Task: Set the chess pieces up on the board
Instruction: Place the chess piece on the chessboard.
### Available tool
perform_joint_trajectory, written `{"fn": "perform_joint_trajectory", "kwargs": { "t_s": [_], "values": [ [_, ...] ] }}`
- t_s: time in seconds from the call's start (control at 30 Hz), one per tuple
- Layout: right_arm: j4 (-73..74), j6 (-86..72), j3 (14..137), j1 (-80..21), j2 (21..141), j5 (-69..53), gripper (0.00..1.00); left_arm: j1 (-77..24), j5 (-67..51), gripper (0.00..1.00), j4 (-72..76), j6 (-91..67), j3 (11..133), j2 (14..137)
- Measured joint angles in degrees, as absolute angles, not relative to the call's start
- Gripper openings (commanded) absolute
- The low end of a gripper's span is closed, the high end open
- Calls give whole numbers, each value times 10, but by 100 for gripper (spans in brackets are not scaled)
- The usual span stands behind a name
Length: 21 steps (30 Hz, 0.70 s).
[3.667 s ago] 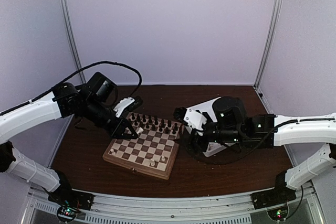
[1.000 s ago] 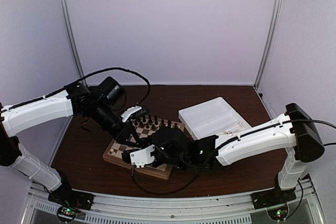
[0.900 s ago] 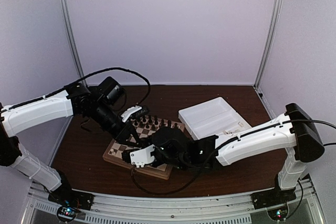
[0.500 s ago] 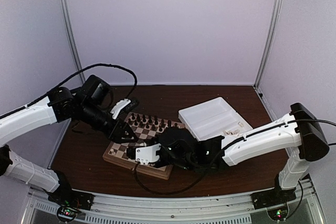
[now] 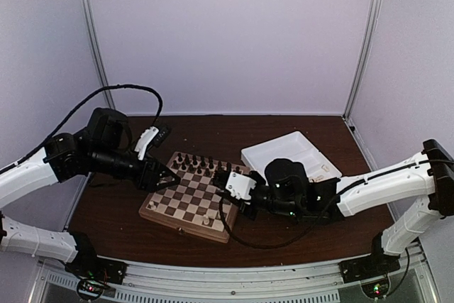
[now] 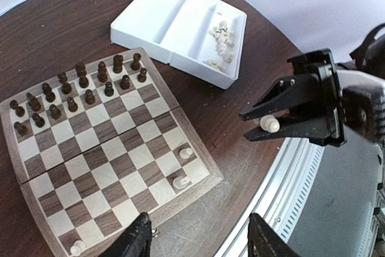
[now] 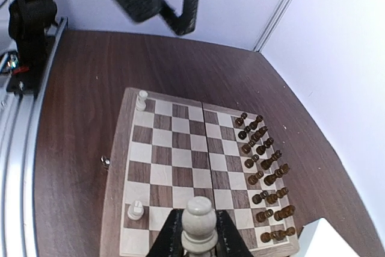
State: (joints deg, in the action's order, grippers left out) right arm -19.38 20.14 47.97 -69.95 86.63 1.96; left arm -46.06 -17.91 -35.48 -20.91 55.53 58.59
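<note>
**A:** How far along is the setup?

**B:** Early, I'd say. The dark pieces [image 6: 89, 95] stand in 2 rows along the far side of the board [image 6: 198, 189]. Only 3 cream chess pieces [image 6: 180, 181] stand on it: 1 in a near corner, 2 towards the other end of the near side.

**A:** Where are the rest?

**B:** In a heap [image 6: 219, 34] in 1 end compartment of the white tray [image 6: 150, 19], which sits near the board's far right corner.

**A:** And the grippers?

**B:** The right gripper [image 6: 249, 126] pinches a cream piece [image 7: 198, 218] upright by its base, in the air by the board's right edge. It is not set down yet. The left gripper [image 6: 198, 239] hangs above the left side with its fingers spread and nothing between them.

**A:** So what's left?

**B:** Placing this 4th piece. A full side is 16, so I reckon about 12 more after it.
</note>
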Motion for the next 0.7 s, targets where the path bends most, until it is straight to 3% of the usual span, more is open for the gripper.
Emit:
{"fn": "perform_joint_trajectory", "kwargs": {
  "t_s": [0.4, 0.57, 0.7],
  "values": [
    [-293, -11, 474, -661, 856, -146, 2, -462, -276, 64, -116, -133, 441, 555],
    [-294, -36, 497, -661, 862, -175, 2, -466, -298, 84, -39, -94, 438, 564],
    [-293, -44, 513, -661, 872, -185, 2, -466, -313, 80, -12, -82, 438, 587]
  ]
}}
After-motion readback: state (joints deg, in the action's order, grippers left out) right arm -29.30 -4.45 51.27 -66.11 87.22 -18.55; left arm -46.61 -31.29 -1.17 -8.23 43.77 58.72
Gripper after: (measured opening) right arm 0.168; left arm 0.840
